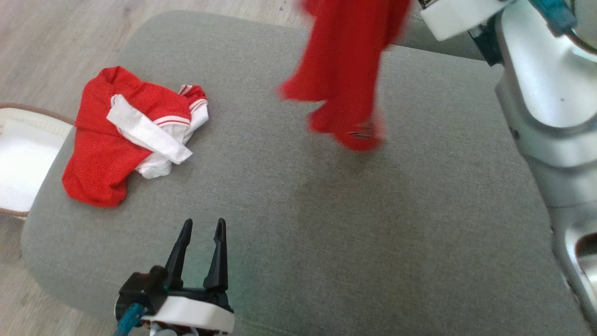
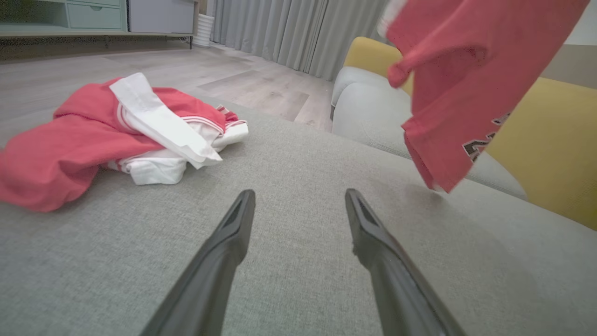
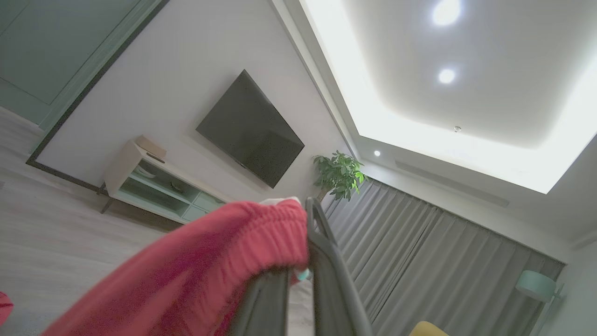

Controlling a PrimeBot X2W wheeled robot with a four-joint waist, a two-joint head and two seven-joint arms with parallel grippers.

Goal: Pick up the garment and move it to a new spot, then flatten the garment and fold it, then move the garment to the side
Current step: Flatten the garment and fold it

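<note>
Grey cushion (image 1: 326, 210) is spreading out under both grippers. Red garment (image 1: 345, 70) is hanging below R gripper (image 3: 298, 261), which is pinching its elastic edge w/ fingers closed tight. Its lower end is dangling close to the cushion; touching or not, can't tell. A 2nd red & white pile (image 1: 126, 135) is lying ahead & left of L gripper (image 1: 204, 223). That gripper is hovering low over the cushion, fingers spread wide, holding nothing, w/ the garment ahead & to its right. Progress, as I'm judging it: pick-up is done, carrying to a new spot is underway. Laying down, flattening, folding & moving aside are all waiting.
</note>
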